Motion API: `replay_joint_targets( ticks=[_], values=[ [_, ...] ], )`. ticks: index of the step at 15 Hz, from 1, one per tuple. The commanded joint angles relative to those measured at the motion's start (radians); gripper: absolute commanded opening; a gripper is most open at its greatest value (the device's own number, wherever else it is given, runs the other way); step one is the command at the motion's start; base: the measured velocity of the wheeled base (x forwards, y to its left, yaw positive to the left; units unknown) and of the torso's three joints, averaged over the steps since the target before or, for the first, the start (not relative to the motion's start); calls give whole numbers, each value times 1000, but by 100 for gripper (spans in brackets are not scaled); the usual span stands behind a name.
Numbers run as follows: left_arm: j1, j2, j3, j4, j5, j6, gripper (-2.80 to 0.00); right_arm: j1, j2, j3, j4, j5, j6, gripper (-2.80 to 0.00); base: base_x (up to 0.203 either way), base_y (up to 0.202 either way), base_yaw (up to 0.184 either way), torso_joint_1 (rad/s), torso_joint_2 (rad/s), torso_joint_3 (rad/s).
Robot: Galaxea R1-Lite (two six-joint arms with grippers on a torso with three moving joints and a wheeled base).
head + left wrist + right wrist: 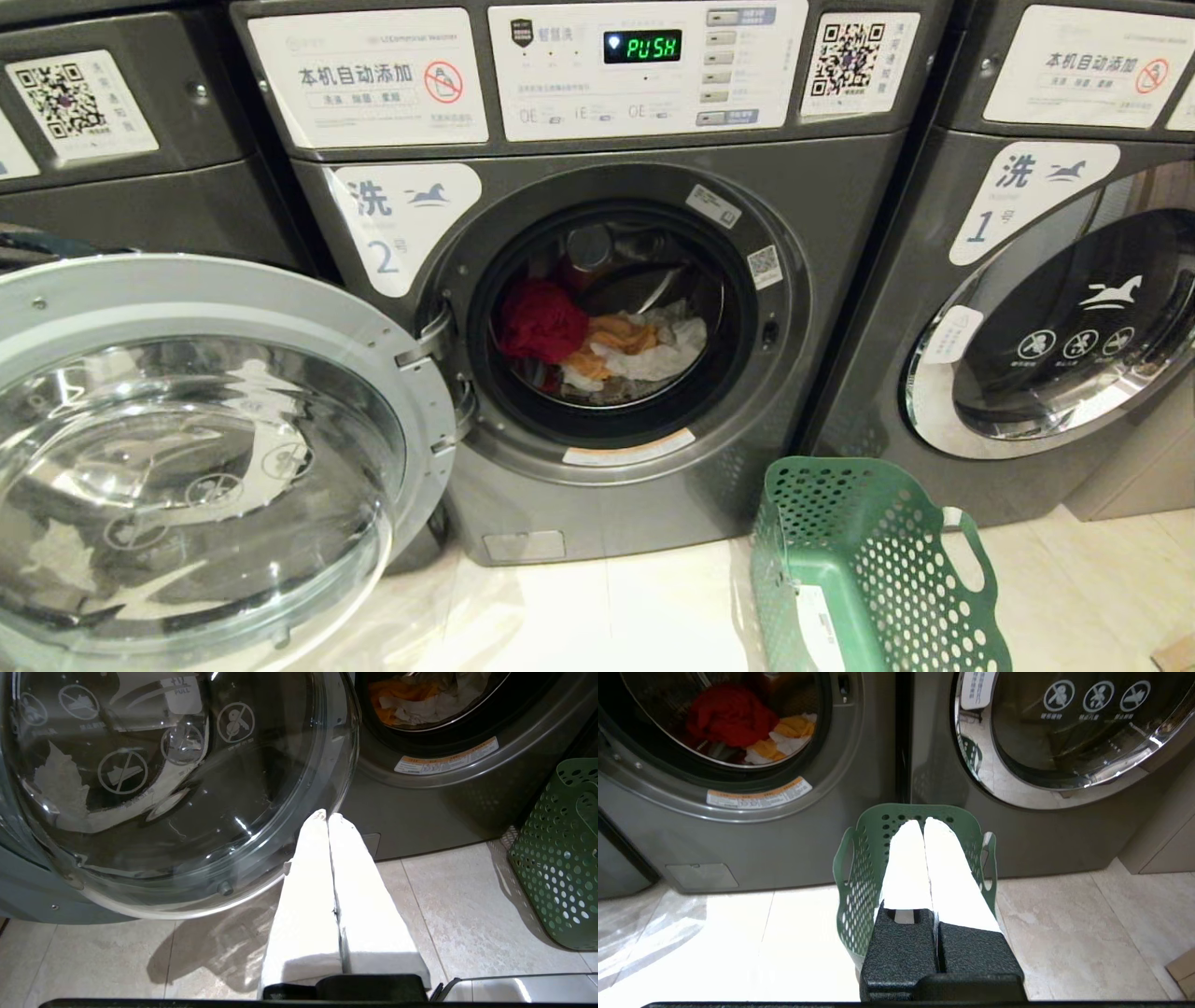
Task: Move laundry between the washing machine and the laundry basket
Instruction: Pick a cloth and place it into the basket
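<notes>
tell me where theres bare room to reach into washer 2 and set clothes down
The upper half of the washing machine drum mouth is free above the laundry. The laundry basket shows nothing inside. Bare floor tiles lie between open door and basket. Crowded: the drum's lower half.

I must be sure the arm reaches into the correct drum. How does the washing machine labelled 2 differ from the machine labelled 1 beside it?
The washing machine labelled 2 has its round glass door swung wide open; the machine labelled 1 has its door shut. Machine 2's drum shows laundry in red, orange and white; behind machine 1's glass no laundry can be made out. Both are dark grey front-loaders with chrome-ringed doors.
</notes>
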Motion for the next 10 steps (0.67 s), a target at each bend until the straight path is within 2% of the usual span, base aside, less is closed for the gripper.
replay_joint_targets(
  ticks=[1, 10],
  values=[
    [1, 1, 2, 0, 0, 1, -280, 0, 1, 35, -1, 0, 0, -280, 0, 0, 0, 3, 2, -202],
    [0, 1, 2, 0, -1, 1, -280, 0, 1, 34, -1, -1, 3, -280, 0, 0, 0, 4, 5, -198]
  ],
)
